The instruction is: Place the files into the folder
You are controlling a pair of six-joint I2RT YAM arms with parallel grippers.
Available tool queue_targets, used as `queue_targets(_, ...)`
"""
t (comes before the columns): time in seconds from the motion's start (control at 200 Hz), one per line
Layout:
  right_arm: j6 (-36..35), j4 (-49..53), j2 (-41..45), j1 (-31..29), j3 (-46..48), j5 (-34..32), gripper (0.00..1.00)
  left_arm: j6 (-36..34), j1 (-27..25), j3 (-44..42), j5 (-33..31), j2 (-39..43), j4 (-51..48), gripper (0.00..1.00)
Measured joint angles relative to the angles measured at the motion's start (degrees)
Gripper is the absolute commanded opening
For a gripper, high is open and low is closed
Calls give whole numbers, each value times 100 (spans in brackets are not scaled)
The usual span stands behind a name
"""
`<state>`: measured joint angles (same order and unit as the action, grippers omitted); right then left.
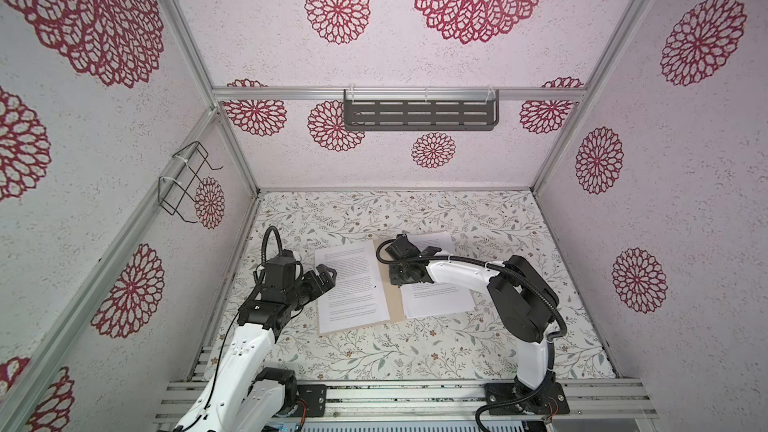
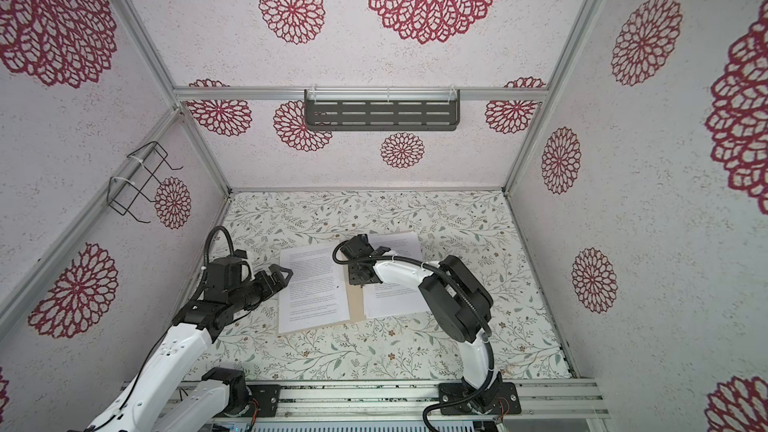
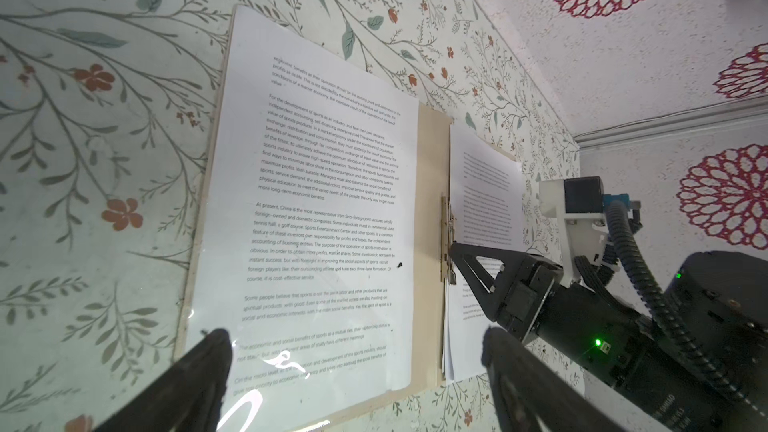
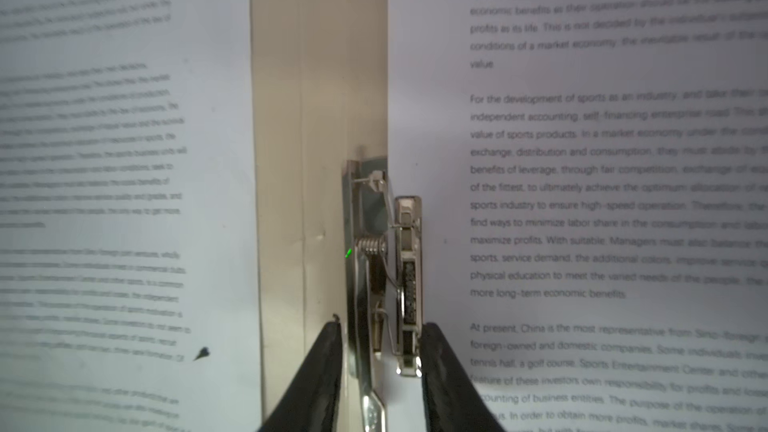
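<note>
The tan folder lies open on the floral table. On its left half rests a glossy printed sheet. The files, white printed sheets, are stacked on its right half, their inner edge under the metal clip at the spine. My right gripper points down at the spine, jaws closed narrowly on either side of that clip. Beside the folder's left edge hangs my left gripper, wide open and holding nothing.
A black wire rack hangs on the left wall. A grey slotted shelf is mounted on the back wall. Floral tabletop surrounds the folder. An aluminium rail with both arm bases runs along the front.
</note>
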<state>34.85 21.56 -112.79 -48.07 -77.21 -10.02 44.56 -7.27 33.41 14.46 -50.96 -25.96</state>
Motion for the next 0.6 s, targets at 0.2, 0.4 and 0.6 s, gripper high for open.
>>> queue_targets(0.2,-76,22,-15,-4,-39,20,28,-2,11,-4,26,-203,-7,97)
queue_targets(0.4,-76,-83,-15,-15,-39,79,28,-13,22,-4,46,-236,-7,97)
queue_targets(0.6,-76,-98,-94,-15,-105,118,27,-15,42,-7,59,-229,-7,97)
